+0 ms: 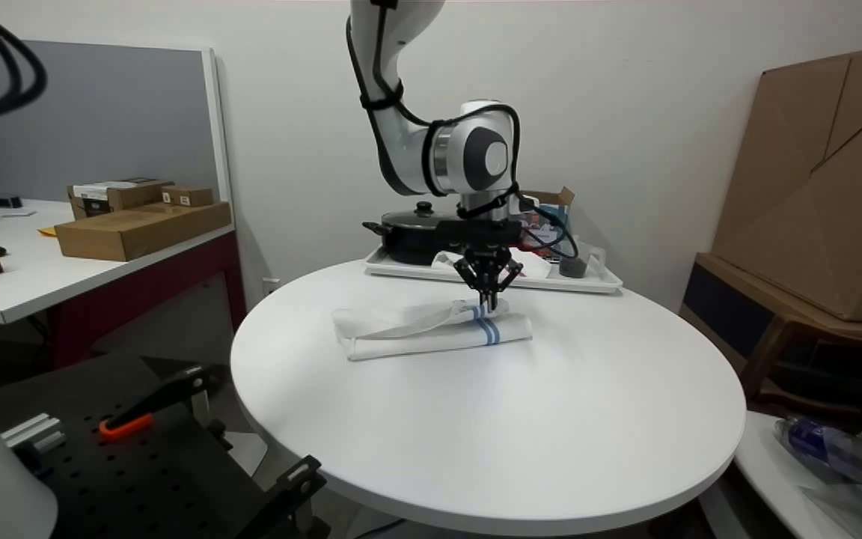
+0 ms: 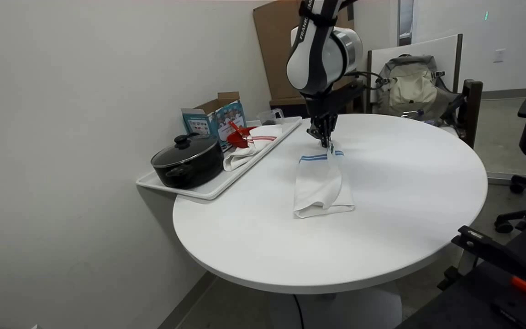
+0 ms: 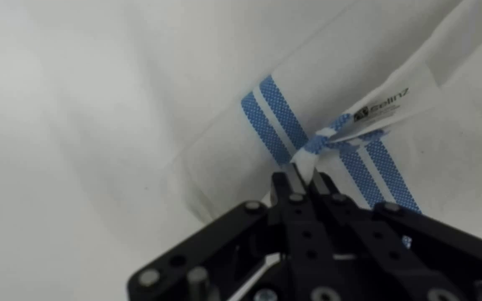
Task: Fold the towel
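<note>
The towel (image 1: 438, 343), white with paired blue stripes, lies in a folded strip on the round white table (image 1: 521, 434). My gripper (image 3: 306, 177) points down at the towel's striped end, its jaws shut on a pinched bit of white cloth just beside a stripe. From that pinch a raised fold of the towel (image 2: 315, 192) runs back along the strip, visible in both exterior views. A printed label (image 3: 387, 104) on the towel sticks up by the fingertips in the wrist view. The gripper's body hides part of the cloth there.
A white tray (image 2: 208, 189) at the table's wall side holds a lidded black pot (image 2: 185, 160), an open box (image 2: 228, 119), a red item (image 2: 239, 138), a white-and-red cloth (image 2: 263, 137) and a clear cup (image 2: 270, 117). A black platform (image 1: 161, 457) with clamps stands near the table's edge.
</note>
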